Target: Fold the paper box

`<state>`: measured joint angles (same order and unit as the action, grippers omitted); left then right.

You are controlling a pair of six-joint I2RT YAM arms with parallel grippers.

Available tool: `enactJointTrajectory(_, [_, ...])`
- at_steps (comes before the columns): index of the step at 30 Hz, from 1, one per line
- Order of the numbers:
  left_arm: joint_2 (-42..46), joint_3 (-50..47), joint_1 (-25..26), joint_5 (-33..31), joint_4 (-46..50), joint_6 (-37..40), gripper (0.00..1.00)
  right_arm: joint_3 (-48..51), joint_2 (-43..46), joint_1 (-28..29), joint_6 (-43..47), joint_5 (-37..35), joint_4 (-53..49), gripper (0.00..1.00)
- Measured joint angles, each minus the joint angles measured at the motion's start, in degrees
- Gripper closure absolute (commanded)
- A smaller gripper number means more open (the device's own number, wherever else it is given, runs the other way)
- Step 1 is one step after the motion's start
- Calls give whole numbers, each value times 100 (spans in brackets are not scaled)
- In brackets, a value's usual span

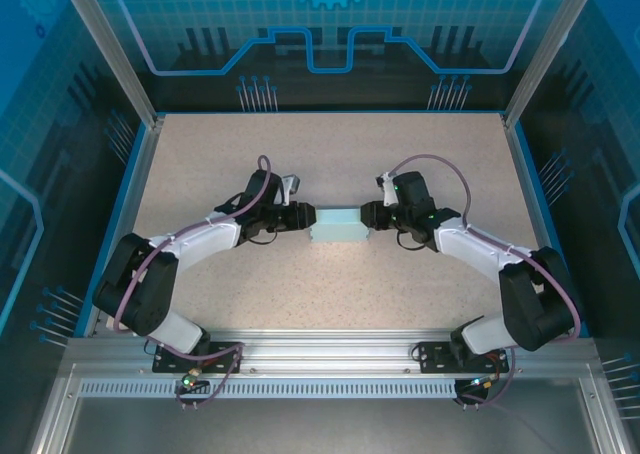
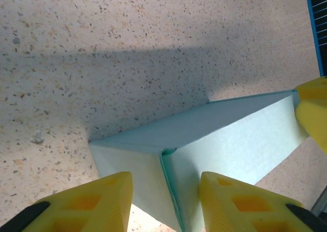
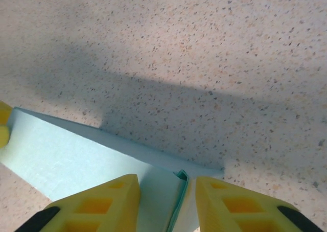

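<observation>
- The paper box lay near the middle of the speckled table, a small pale teal block with its long side running left to right, flat on the surface.
- The two arms reached in from either side and met at it: the left gripper was at the box's left end and the right gripper at its right end, each looking from above as though it touched the paper.
- From the left wrist, the left gripper had its yellow fingers partway apart, neither wide nor closed, with an upright edge of the paper box showing in the gap between them.
- I could not tell whether those fingers pinched the paper or merely stood beside it.
- At the far end of the box in that same view, a yellow finger of the other arm sat against the box's end.
- From the right wrist, the right gripper was set much the same, its fingers a narrow way apart and a thin raised paper edge standing between them.
- Whether it was clamped there I could not tell either.
- The paper box ran away to the left in that view, with a broad shadow on the table behind it.
</observation>
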<state>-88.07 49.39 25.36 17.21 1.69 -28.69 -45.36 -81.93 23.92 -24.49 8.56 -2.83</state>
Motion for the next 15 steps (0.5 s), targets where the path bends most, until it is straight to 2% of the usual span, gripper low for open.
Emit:
enactJointTrajectory(6, [-74,107,-4,354,98,-306,67,83,79,-262,-195,708,-15,69])
enactJointTrajectory(15, [-643,940,-129,341,516,-487,72,0,-42,-413,-518,859,37,75])
